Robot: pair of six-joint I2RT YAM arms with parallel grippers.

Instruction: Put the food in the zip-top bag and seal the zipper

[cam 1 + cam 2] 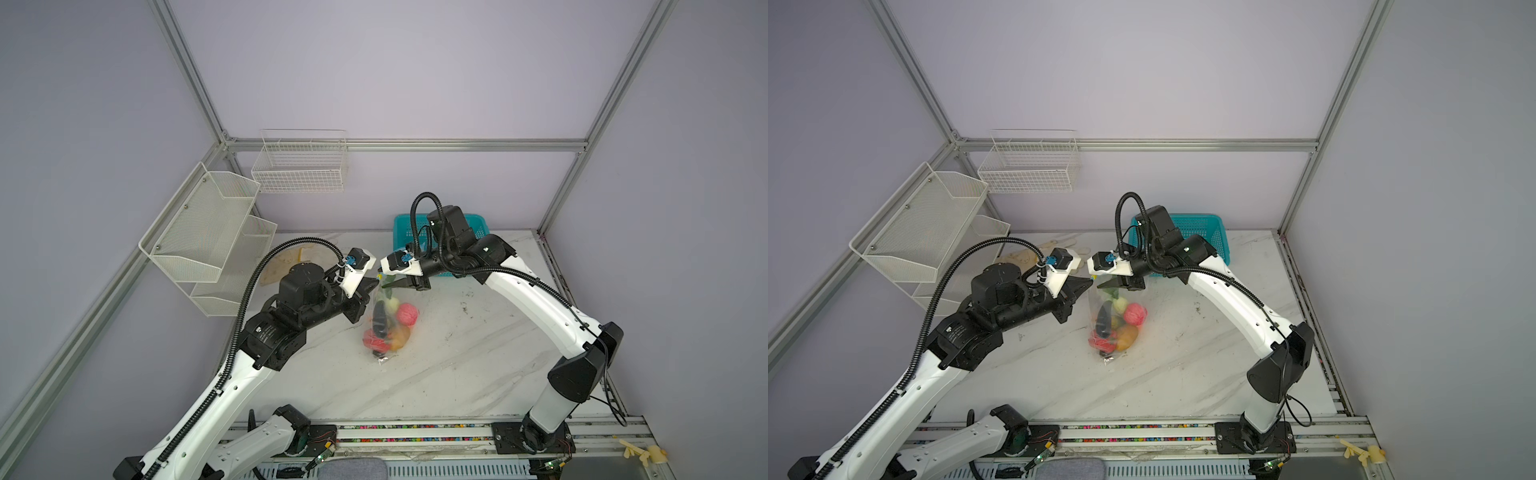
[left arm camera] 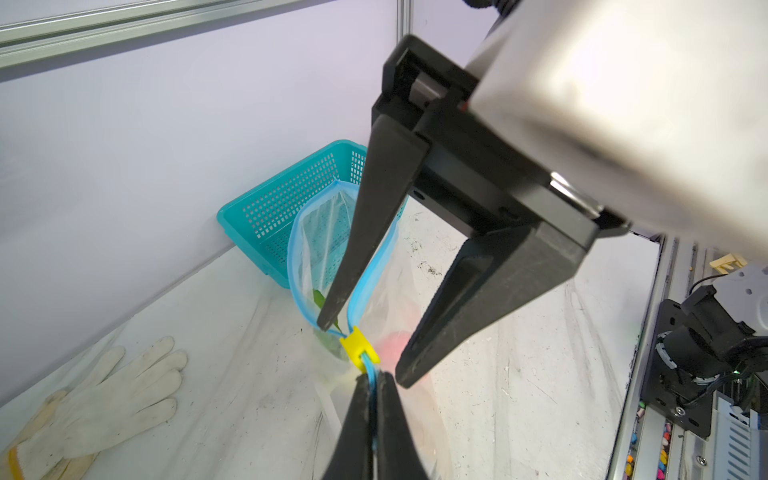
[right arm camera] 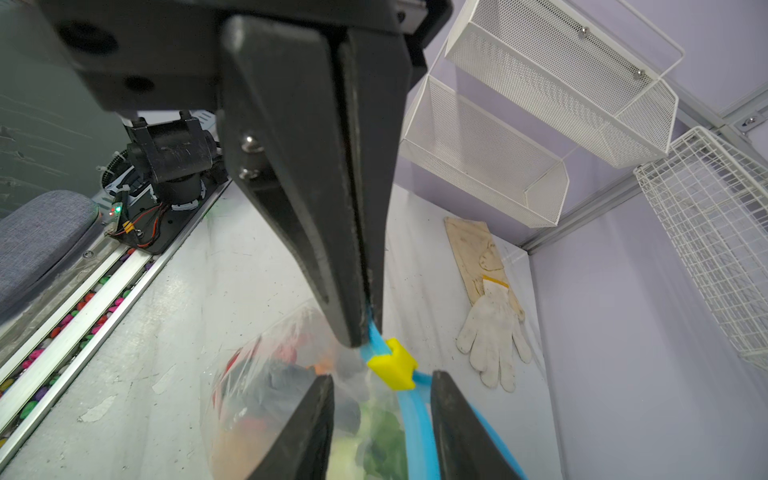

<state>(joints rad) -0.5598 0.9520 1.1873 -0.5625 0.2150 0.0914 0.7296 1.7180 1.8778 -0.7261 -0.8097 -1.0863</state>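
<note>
We're scanning every view for something readable, and nothing comes through. In both top views there is a patch of small white print on the black joint housing (image 1: 264,332) of the left arm (image 1: 232,386), but it's too fine for us to make out a single word. We can't read a brand, number or sign anywhere else.

A clear bag (image 1: 1111,353) of toy food (image 1: 1134,313) is held upright over the marble table (image 1: 1183,374). The left gripper (image 1: 1088,284) and right gripper (image 1: 1100,286) meet at its top, near a teal basket (image 1: 1208,232).
</note>
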